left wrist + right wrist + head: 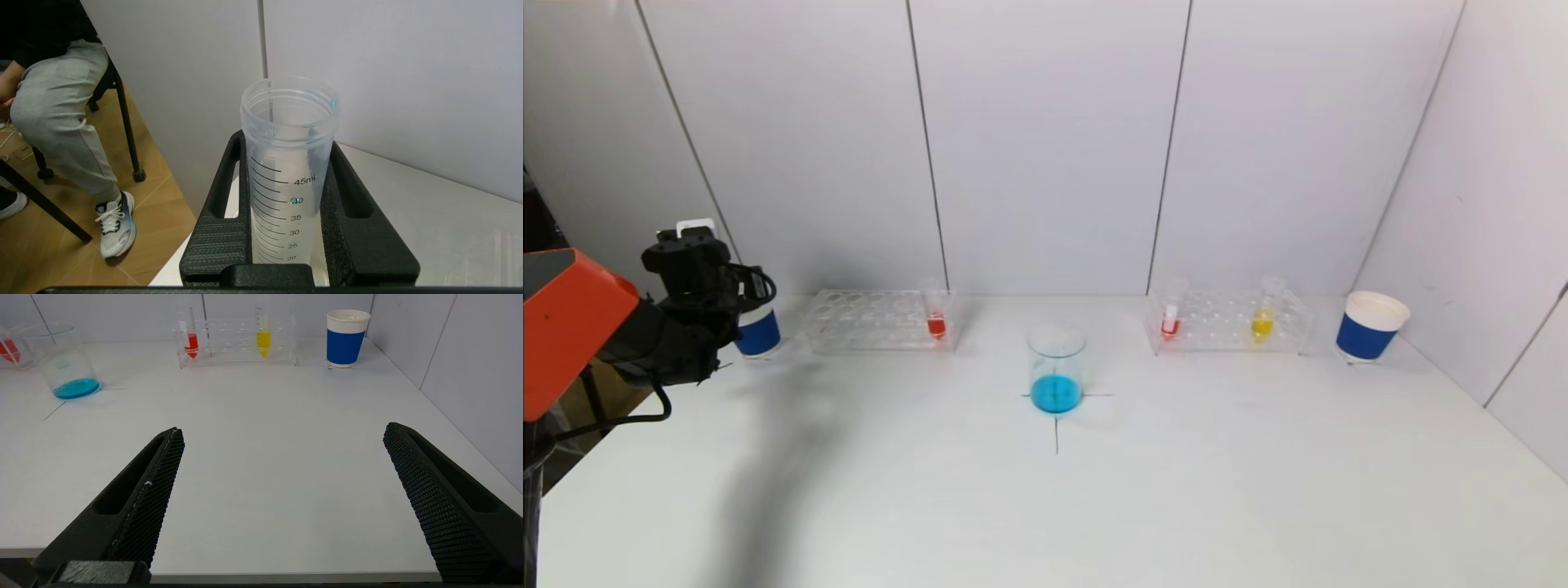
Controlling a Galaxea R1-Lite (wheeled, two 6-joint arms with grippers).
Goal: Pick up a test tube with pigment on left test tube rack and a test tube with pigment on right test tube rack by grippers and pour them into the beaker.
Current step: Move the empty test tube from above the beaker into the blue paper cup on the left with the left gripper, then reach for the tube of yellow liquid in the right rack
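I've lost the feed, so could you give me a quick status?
Left hand shut on emptied tube, far left. Right hand open, parked. Beaker holds blue. Nothing in the way.

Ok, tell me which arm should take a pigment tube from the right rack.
Right. The right gripper is open, empty, and faces the clear plastic right rack holding a red-filled tube and a yellow-filled tube. The left gripper is shut on an empty clear graduated tube.

Left gripper [288, 171] clamped; right gripper [282, 437] spread wide.
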